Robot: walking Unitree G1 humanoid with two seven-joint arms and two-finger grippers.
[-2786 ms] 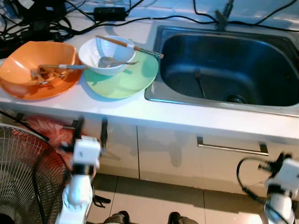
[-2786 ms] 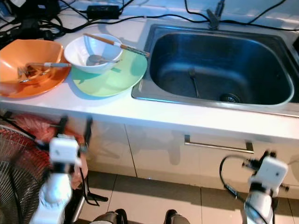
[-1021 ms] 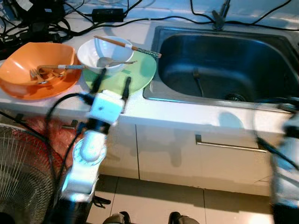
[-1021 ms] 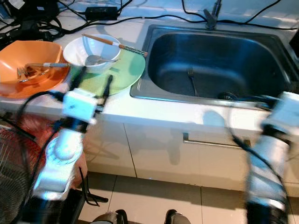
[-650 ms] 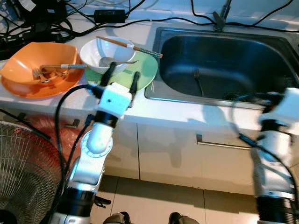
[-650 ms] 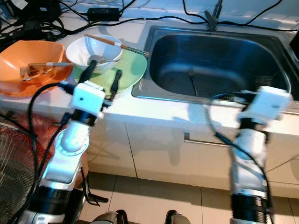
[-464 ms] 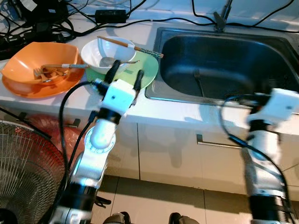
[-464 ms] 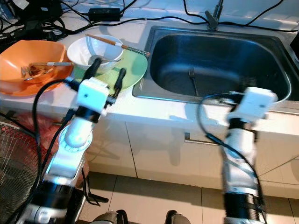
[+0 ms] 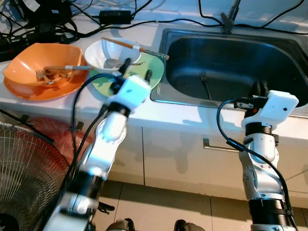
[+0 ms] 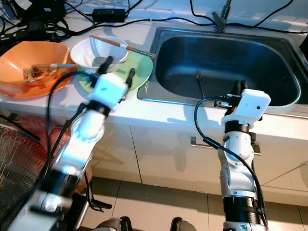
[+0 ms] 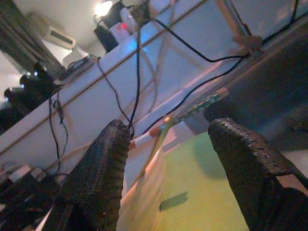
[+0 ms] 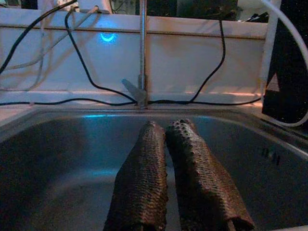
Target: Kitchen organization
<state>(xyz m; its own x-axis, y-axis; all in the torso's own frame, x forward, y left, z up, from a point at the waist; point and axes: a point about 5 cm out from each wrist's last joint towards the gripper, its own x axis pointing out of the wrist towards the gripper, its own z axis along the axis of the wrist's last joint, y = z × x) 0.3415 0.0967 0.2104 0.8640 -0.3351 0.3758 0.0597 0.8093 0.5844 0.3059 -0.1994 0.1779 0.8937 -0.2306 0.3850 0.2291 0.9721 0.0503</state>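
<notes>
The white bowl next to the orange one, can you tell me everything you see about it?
The white bowl is round, smooth and glossy, like ceramic or plastic. It sits upright on the far-left part of the light green plate on the white counter, beside the orange bowl. A metal spoon lies inside it, handle poking over the rim. A pair of chopsticks rests across its top, reaching toward the sink. The left claw hovers open close in front of it, not touching.

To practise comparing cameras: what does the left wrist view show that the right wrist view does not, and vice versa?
Left wrist view: the left gripper, open, facing the green plate, white bowl and chopsticks. Right wrist view: the right gripper, shut, at the sink, facing the faucet. Both: black cables along the white wall.
</notes>
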